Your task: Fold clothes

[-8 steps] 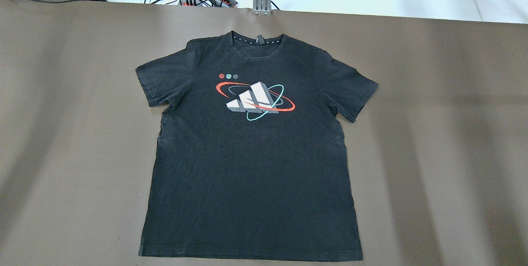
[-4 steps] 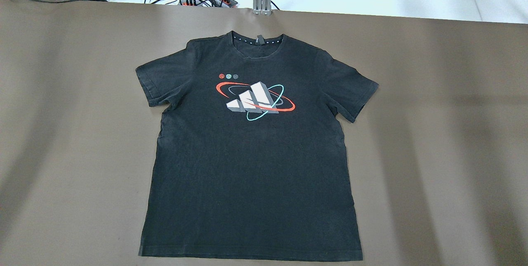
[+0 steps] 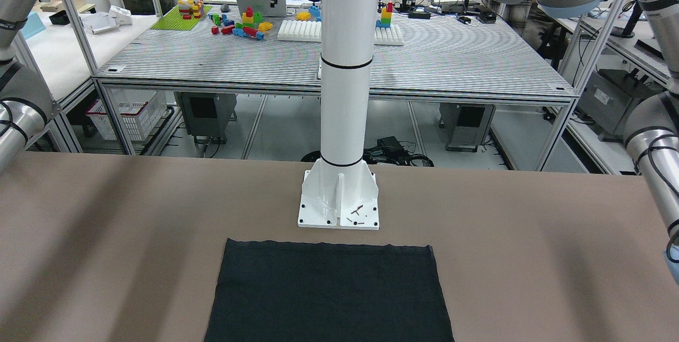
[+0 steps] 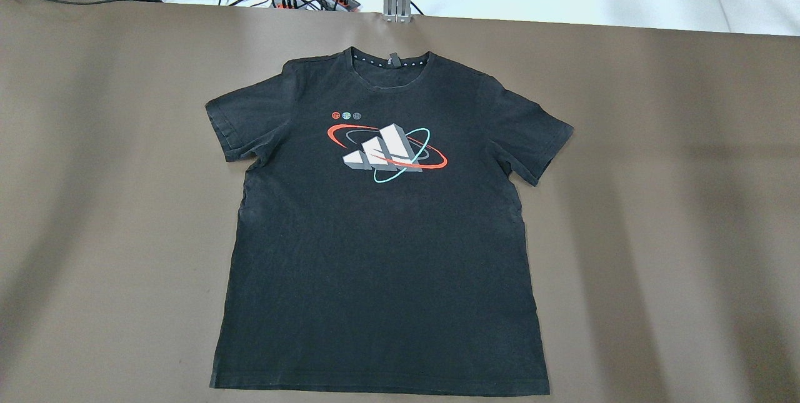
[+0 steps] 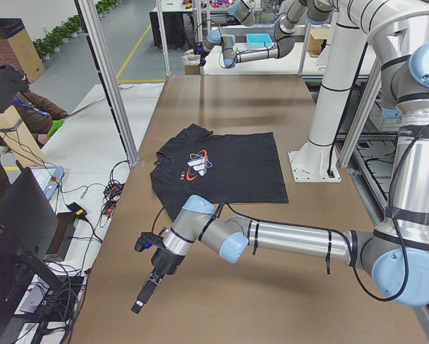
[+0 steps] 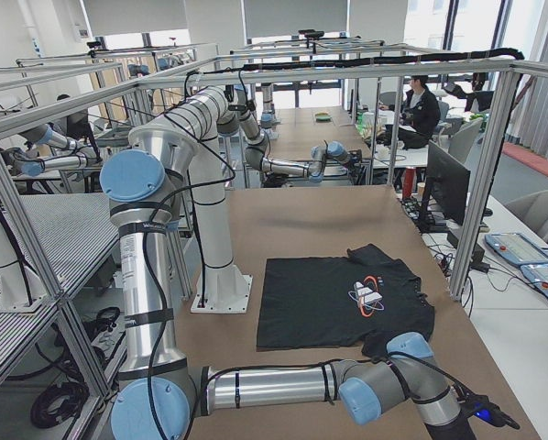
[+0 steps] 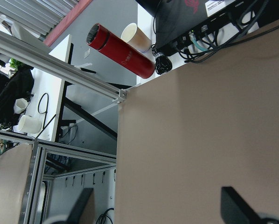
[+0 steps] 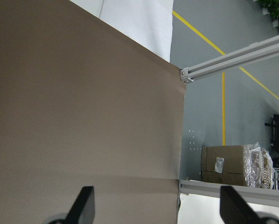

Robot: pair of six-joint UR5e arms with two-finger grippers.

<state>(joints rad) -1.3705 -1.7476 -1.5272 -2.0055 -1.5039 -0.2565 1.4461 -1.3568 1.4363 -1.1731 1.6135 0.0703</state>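
The black T-shirt (image 4: 381,234) lies flat, print up, in the middle of the table (image 4: 656,203), while the left arm (image 5: 286,236) and right arm (image 6: 274,385) stretch low over opposite table ends, left end effector (image 7: 158,210) and right end effector (image 8: 156,207) both spread wide and empty.

shirt (image 3: 328,291): the front-facing view's bottom edge cuts it off, so only the hem end shows.
neck label (image 4: 393,58): too small to read.
left gripper (image 7: 156,198): the wrist view shows just 2 dark, blurred fingers (image 7: 235,207), cut by the bottom edge.
right gripper (image 8: 157,196): likewise 2 blurred fingers (image 8: 83,203), cut at the bottom.
cardboard box (image 8: 226,165): ahead of the right jaws, off to one side; its sticker is unreadable.
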